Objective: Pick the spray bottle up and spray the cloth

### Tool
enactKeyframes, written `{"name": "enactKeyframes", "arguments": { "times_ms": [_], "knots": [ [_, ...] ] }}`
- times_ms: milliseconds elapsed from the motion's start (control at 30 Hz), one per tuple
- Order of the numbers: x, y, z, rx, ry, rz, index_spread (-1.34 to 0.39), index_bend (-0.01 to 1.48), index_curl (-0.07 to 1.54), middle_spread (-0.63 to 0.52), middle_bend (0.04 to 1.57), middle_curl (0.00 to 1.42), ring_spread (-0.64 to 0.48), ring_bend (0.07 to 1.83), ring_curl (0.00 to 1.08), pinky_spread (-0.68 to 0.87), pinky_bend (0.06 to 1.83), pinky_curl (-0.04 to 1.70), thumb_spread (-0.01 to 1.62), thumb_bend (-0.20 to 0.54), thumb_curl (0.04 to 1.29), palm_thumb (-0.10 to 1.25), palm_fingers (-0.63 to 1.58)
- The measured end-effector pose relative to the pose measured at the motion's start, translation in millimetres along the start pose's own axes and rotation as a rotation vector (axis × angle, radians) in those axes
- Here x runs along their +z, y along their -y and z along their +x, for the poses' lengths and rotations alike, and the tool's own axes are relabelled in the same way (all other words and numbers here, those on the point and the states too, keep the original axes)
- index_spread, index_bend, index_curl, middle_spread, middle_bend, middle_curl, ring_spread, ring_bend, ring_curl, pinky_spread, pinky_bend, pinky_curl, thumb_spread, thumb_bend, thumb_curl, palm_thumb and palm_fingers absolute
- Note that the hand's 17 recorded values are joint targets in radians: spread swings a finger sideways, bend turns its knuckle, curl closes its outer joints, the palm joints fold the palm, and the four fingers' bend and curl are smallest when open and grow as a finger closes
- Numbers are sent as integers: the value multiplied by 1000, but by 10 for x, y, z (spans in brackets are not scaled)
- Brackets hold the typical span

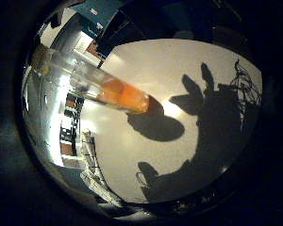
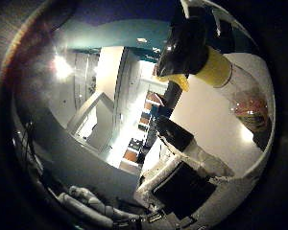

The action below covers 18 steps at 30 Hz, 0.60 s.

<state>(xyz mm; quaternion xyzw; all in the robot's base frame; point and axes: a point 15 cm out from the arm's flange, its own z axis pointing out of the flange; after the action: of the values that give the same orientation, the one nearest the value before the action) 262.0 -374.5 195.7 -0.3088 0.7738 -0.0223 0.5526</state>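
The spray bottle (image 1: 118,92) is close to the palm and runs across the little finger side view. Its clear body holds orange liquid at the bottom, and its base is at the white table (image 1: 179,61), where its dark shadow starts. The thumb side view shows its yellow collar (image 2: 215,68) and black spray head (image 2: 182,45) right by the camera. Part of the hand itself shows in the thumb side view; its shadow falls on the table beside the bottle's shadow, apart from it. I cannot make out a cloth in either view.
The black and white parts in front of the table's edge are the hand's own thumb. A white ribbed object (image 1: 90,157) sits at another edge. Beyond the table are room walls, shelves and ceiling lights.
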Motion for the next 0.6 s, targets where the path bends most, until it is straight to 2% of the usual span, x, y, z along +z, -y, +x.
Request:
{"name": "enactKeyframes", "arguments": {
  "times_ms": [300,600],
  "knots": [
    [126,-42,20,23,11,-33,-102,179,391,64,430,493,139,616,333,349,454,221,1071,-23,353,654,289],
    [444,-98,-39,17,33,-91,-91,171,364,41,429,493,83,653,341,282,501,229,1071,-23,353,654,330]
  ]
}}
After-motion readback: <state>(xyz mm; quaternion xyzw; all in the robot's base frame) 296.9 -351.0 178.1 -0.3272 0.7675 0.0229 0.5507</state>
